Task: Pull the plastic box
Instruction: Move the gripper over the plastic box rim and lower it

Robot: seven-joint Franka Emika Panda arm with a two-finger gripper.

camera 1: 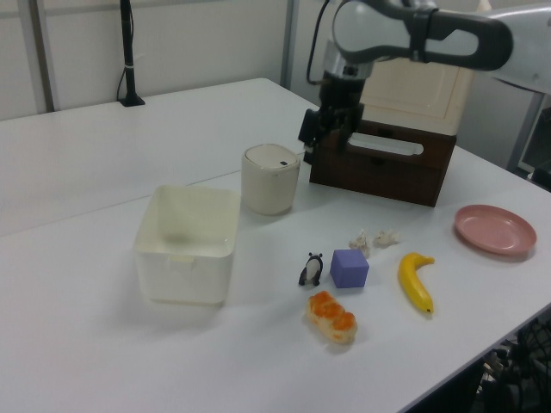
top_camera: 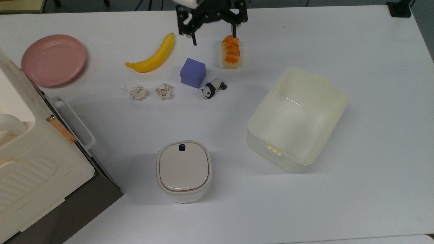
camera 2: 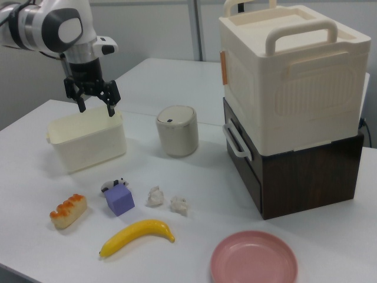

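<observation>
The plastic box (top_camera: pixel 297 118) was placed on the white counter (top_camera: pixel 373 189), toward the top view's right, and it was seen to be without lid and with nothing inside. A small latch tab was noticed on its rim facing the top view's lower left. In the left view the box (camera 1: pixel 187 243) was found at the left, just beside the lidded bin (camera 1: pixel 270 178), not touching it.

The gripper (top_camera: pixel 214 38) was held in the air near the top view's upper edge, with its fingers (top_camera: pixel 194 40) spread wide apart and nothing between them. In the top view one finger was seen at the upper end of the bread roll (top_camera: pixel 231 52); whether it touched the roll could not be told. In the right view the gripper (camera 2: pixel 95 107) was seen above the box (camera 2: pixel 87 140), at its far rim, apart from it.

Between the gripper and the bin, a purple cube (top_camera: pixel 193 72), a toy panda (top_camera: pixel 213 88) and two crumpled paper balls (top_camera: pixel 150 91) were laid on the counter. A banana (top_camera: pixel 154 55) was seen at the top view's left of the cube, and a pink plate (top_camera: pixel 53 59) further left. A big cream cabinet (camera 2: pixel 293 71) was stacked on a dark brown base (camera 2: pixel 306 174).
</observation>
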